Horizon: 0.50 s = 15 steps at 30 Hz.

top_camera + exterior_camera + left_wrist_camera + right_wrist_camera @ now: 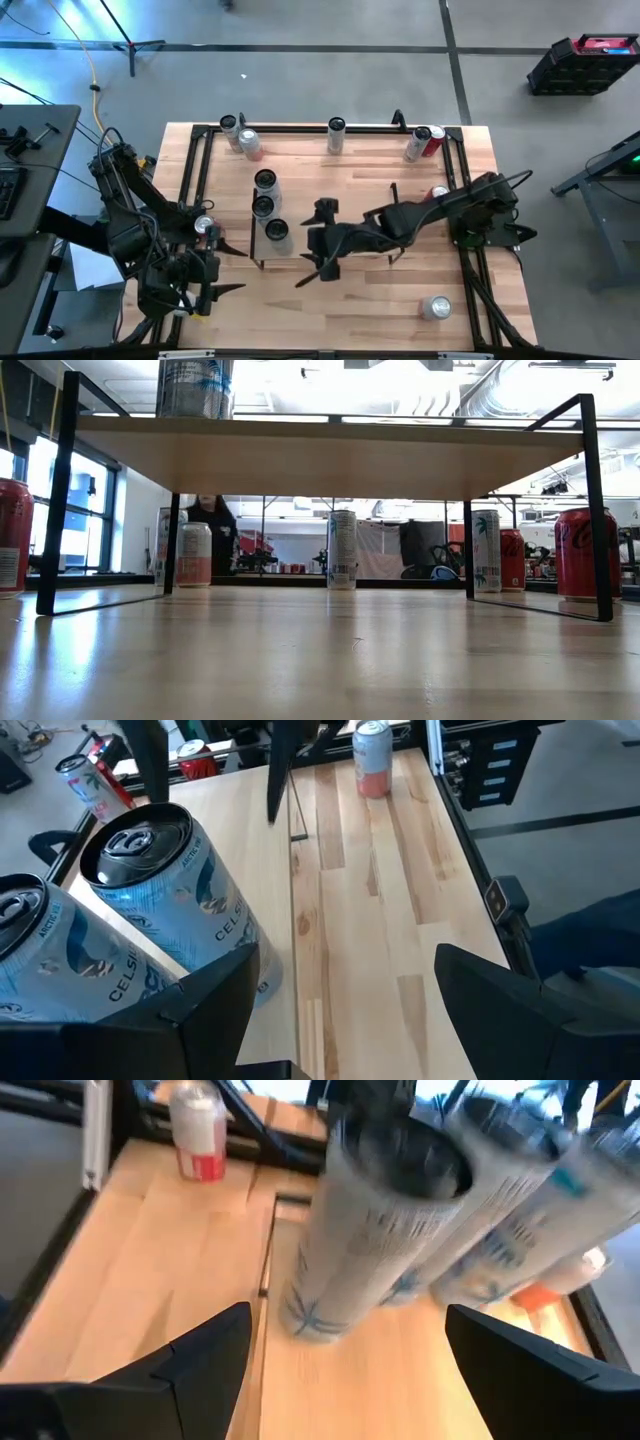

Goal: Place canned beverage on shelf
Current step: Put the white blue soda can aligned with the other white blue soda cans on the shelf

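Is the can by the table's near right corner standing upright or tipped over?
Upright. From overhead the can shows its round silver top facing straight up, with part of its side visible, standing alone on the table.

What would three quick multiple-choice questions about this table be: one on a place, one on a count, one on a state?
1. Where does the shelf stand?
A. mid-table
B. at the table's back edge
C. on the floor

2. How many cans stand on the shelf?
A. one
B. three
C. five

3. The right gripper is:
A. open
B. shut on a red can
C. out of sight

Answers:
1. A: it sits in the middle of the table.
2. B: three can tops show from above.
3. A: its fingers stand spread apart.
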Available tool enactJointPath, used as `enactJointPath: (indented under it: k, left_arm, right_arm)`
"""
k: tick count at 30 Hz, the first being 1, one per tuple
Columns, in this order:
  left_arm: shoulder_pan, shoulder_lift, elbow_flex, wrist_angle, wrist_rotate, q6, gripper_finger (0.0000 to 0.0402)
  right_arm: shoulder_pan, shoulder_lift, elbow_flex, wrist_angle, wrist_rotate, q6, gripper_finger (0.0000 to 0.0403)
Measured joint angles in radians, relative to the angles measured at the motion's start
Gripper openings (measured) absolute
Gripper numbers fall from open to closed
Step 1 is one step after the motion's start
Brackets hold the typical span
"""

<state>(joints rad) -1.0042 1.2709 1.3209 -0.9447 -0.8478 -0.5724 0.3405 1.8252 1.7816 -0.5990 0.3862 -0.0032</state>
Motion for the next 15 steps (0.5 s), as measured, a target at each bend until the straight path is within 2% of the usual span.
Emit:
enactJointPath:
  k: [5, 11, 15]
  left_arm:
    - [0.003, 0.000, 0.000, 0.000, 0.000, 0.000, 0.0291]
    - [0.003, 0.000, 0.000, 0.001, 0.002, -0.011, 0.0291]
    - [0.003, 0.000, 0.000, 0.000, 0.061, -0.045, 0.0291]
  right_arm:
    - [-0.023, 0.001, -0.081, 0.133, -0.023, -0.011, 0.0318]
    - [-0.031, 0.001, -0.095, 0.155, -0.047, -0.025, 0.0318]
    - [-0.030, 0.001, -0.095, 0.150, -0.067, -0.031, 0.0307]
